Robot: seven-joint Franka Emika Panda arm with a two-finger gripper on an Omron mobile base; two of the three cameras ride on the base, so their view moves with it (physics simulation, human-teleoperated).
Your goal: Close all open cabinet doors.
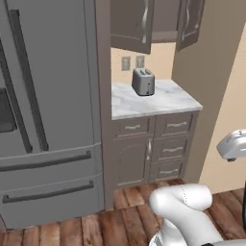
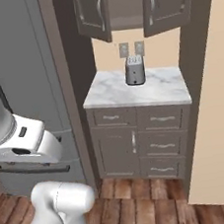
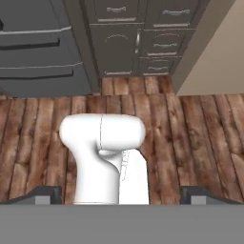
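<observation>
**Both wall-cabinet doors stand open above the worktop**

From the base cameras I see two cabinet doors hanging ajar over the marble worktop [image 2: 111,91]. The left cabinet door [image 2: 92,12] swings outward from its left side, and the right cabinet door [image 2: 165,5] swings outward from its right side, leaving the shaded cabinet interior [image 2: 123,5] exposed between them. Each door carries a long curved silver handle. A steel toaster [image 2: 135,70] sits on the worktop near the back wall, just below two wall outlets [image 2: 131,48]. Under the worktop are grey drawer fronts [image 2: 162,118] and a lower door, all flush. The grey refrigerator [image 1: 43,110] stands to the left of the cabinet run.

In the hand view, the end effector [image 3: 122,195] points down at the wooden floor [image 3: 200,138], well away from the doors. Its two dark tips [image 3: 45,194] sit far apart with nothing between them.
</observation>
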